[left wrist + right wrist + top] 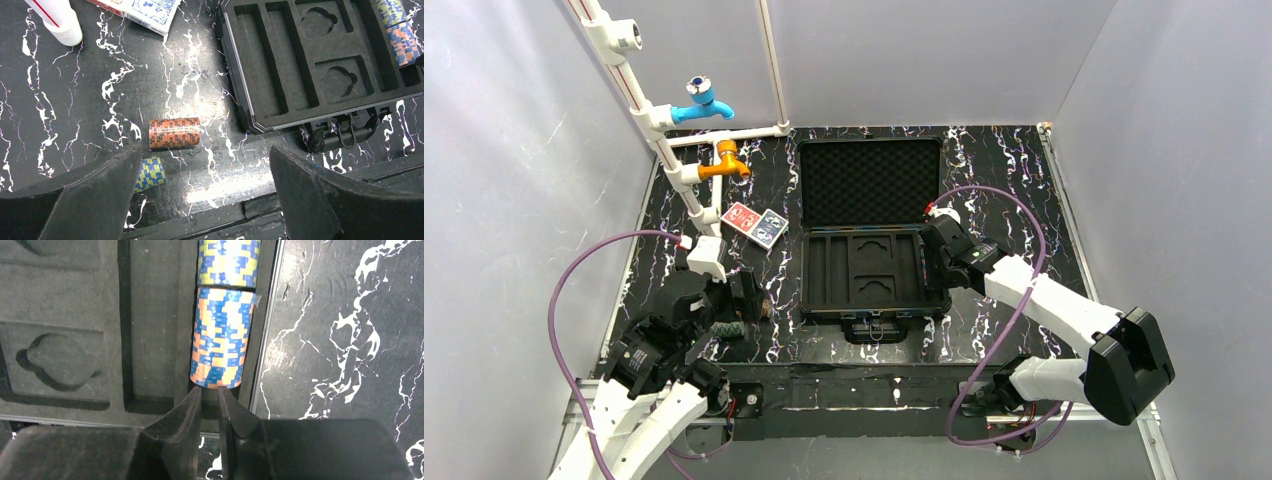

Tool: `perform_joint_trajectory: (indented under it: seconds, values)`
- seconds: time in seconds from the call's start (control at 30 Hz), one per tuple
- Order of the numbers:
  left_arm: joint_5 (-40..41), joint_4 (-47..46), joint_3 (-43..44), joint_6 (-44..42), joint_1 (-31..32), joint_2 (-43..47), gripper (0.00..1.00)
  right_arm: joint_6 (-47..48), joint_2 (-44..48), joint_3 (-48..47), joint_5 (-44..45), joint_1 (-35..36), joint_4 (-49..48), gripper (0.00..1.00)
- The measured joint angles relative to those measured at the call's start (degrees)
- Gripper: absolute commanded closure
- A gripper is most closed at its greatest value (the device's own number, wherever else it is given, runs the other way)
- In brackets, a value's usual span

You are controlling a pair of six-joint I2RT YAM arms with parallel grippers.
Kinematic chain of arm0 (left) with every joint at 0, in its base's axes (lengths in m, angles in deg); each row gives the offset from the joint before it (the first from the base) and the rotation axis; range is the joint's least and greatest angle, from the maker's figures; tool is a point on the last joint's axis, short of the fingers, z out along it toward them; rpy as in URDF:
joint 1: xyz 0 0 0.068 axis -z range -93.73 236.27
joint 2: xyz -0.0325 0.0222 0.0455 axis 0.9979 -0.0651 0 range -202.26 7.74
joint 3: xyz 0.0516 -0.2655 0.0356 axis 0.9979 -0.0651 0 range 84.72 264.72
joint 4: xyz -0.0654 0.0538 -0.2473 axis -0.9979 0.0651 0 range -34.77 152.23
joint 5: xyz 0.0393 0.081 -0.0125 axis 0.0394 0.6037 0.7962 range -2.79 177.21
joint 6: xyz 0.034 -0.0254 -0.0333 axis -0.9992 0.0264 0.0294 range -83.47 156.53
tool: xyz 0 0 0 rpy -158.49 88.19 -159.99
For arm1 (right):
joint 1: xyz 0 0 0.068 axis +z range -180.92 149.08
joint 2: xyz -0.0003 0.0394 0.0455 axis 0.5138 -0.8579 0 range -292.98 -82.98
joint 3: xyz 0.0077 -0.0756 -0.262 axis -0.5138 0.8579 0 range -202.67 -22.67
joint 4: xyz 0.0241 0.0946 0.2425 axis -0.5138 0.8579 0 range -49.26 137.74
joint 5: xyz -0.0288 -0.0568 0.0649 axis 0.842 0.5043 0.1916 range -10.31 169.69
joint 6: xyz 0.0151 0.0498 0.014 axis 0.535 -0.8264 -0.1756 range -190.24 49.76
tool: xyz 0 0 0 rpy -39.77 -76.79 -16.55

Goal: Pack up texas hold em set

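briefcase (869, 262): holding two chip rolls (221, 337); awaiting orange roll (174, 133), blue-yellow roll (150, 172), red deck (740, 217), blue deck (770, 228). hovering left hand (204, 150) wide open; resting right hand (210, 390) nearly closed, empty.

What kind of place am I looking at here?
Probably a robot lab test cell: plain white walls box in a black marbled table, a left arm and right arm are bolted at its near edge, and taps sit on bare white pipes.
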Motion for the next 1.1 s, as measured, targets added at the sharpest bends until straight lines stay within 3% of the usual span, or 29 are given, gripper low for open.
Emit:
perform_joint_trajectory:
  seconds: [0.17, 0.4, 0.9, 1.0, 1.1]
  values:
    - [0.0, 0.0, 0.0, -0.02, 0.0, -0.24, 0.01, -1.05, 2.69, 1.09, -0.15, 0.55, 1.88, 0.68]
    - [0.0, 0.0, 0.0, 0.0, 0.0, -0.33, 0.01, -2.34, 3.32, 3.98, -0.9, 0.61, 1.79, 0.74]
    - [0.15, 0.0, 0.0, 0.0, 0.0, -0.96, 0.01, -1.18, -2.05, 4.13, 2.32, 0.72, -1.86, 0.74]
    - [0.37, 0.02, 0.0, 0.02, 0.0, -1.55, 0.01, -0.46, -2.67, 3.63, 2.93, 0.98, -1.7, 0.7]
    - [0.7, 0.02, 0.0, 0.07, 0.0, -2.32, 0.01, -0.04, -2.75, 3.52, 2.82, 0.98, -1.64, 0.58]
